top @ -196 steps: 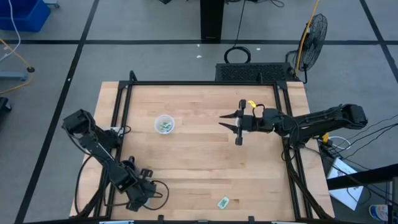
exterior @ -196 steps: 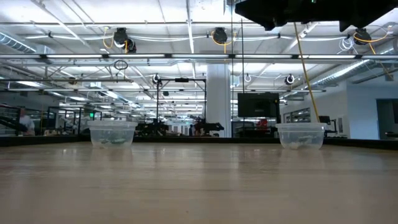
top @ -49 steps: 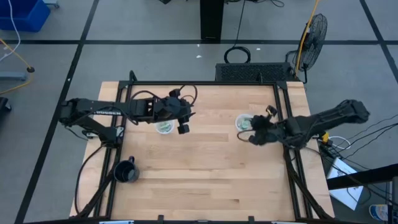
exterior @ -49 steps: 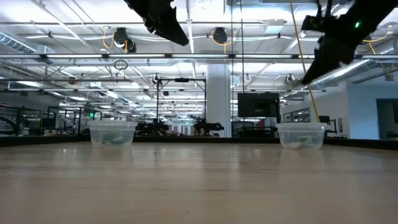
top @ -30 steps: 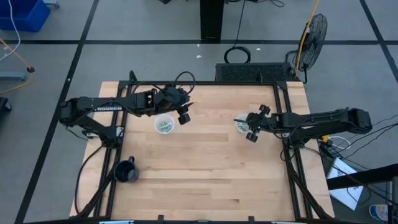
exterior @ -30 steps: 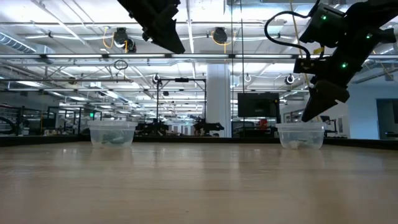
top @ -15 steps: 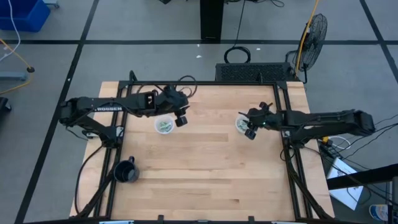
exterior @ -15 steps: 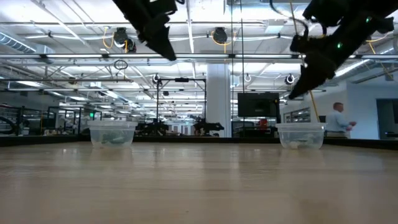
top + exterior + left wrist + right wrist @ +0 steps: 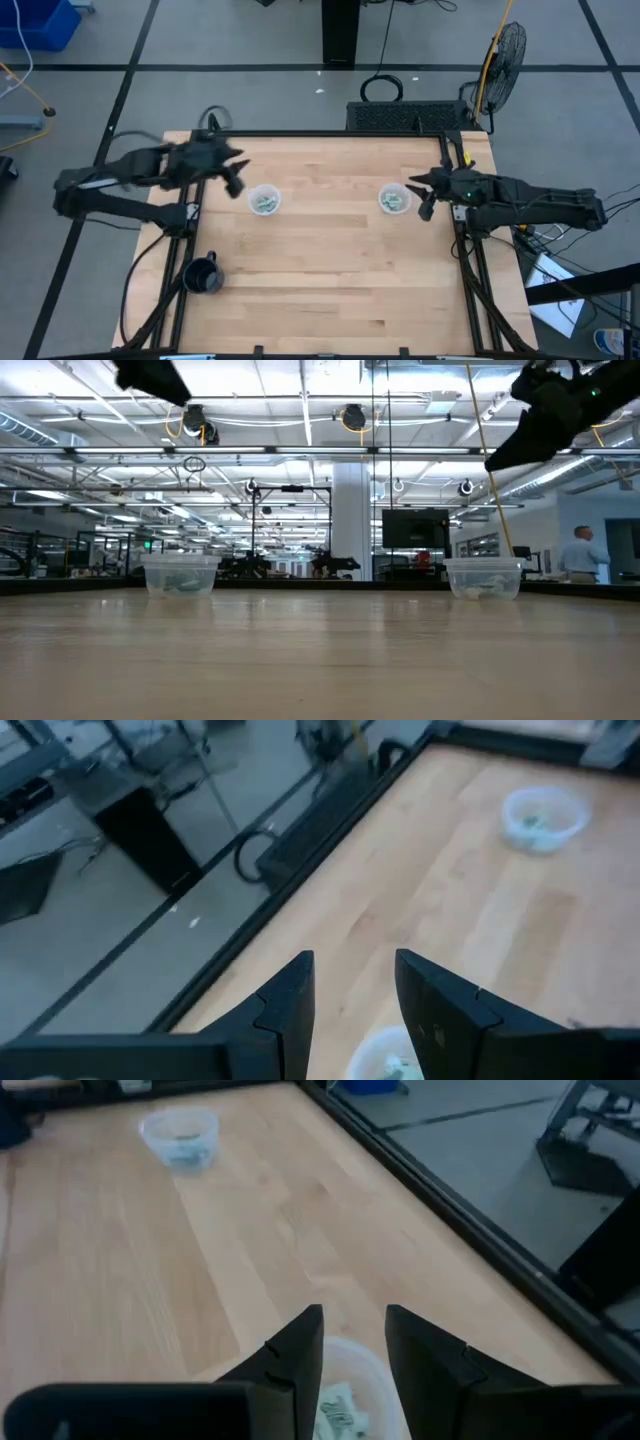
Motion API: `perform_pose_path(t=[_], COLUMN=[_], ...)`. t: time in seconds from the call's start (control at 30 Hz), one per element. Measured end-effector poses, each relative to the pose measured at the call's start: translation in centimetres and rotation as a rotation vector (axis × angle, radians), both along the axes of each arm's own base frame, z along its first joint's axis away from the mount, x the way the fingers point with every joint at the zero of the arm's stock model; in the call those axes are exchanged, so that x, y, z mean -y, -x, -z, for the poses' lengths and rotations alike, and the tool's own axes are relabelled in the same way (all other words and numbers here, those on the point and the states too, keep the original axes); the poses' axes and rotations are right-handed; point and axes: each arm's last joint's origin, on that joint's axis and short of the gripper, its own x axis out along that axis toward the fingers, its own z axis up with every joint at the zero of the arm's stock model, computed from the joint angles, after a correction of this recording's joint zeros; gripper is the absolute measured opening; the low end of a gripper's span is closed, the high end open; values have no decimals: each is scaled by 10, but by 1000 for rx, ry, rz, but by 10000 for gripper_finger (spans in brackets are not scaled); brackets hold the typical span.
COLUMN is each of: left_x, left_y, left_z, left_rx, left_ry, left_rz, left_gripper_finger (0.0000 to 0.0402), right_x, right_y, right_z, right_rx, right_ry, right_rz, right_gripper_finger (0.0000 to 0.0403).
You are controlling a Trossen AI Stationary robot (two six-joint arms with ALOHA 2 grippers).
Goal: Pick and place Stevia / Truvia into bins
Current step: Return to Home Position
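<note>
Two clear cups stand on the wooden table: the left cup (image 9: pixel 264 200) (image 9: pixel 181 575) and the right cup (image 9: pixel 393 199) (image 9: pixel 483 578). Both hold pale green and white Stevia packets (image 9: pixel 338 1410) (image 9: pixel 398 1065); none lies loose on the table. My left gripper (image 9: pixel 236 181) (image 9: pixel 355 990) hangs open in the air just left of the left cup. My right gripper (image 9: pixel 419 195) (image 9: pixel 352 1345) is open too, raised just right of the right cup. Neither has anything between its fingers.
A black mug (image 9: pixel 203 275) stands near the table's near left corner. A dark frame (image 9: pixel 330 135) borders the tabletop. The wood between the cups and toward the near edge is bare. A person (image 9: pixel 580 555) stands far off in the room behind.
My left gripper has swung from above the left cup toward the table's left edge, moving fast. My right gripper has risen from the right cup's rim and drawn back toward the right edge. Both cups have stayed put.
</note>
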Motion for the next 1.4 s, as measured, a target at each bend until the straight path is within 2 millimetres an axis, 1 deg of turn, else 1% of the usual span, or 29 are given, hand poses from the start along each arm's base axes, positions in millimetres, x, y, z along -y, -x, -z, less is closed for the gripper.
perform_pose_path(t=[0.1,0.17,0.23,0.3,0.37,0.47,0.53,0.6,0.73,0.9,0.93,1.03,1.1,1.17,1.27,1.4], left_x=[7,10,14,16,19,24,25,25,25,26,26,26,26,25,25,25], left_y=[33,50,63,70,72,71,70,71,79,100,102,100,96,90,84,72], left_z=[10,21,36,51,70,89,98,106,111,104,104,106,107,117,128,157], left_rx=[116,209,303,414,493,620,673,685,690,791,795,781,788,755,800,790], left_ry=[31,47,57,63,60,23,-14,-29,-5,-29,-32,-31,-27,-10,-14,9], left_rz=[5,25,66,124,218,358,405,425,418,429,430,430,416,409,410,414], left_gripper_finger=[147,147,147,147,147,147,147,147,147,147,147,147,147,147,147,147], right_x=[-1,-1,-3,-5,-7,-9,-10,-10,-10,-10,-10,-10,-10,-10,-10,-10], right_y=[6,7,7,7,8,9,10,12,16,19,19,19,18,18,18,18], right_z=[14,22,31,42,52,65,73,76,78,82,81,81,82,80,78,77], right_rx=[87,175,241,311,381,465,484,507,515,495,497,510,533,570,615,624], right_ry=[-35,-10,23,30,30,40,39,33,29,18,18,27,37,44,17,2], right_rz=[21,-9,-65,-138,-217,-299,-305,-301,-299,-296,-295,-295,-293,-296,-283,-287], right_gripper_finger=[105,106,107,107,105,105,106,107,106,107,107,106,105,105,106,106])
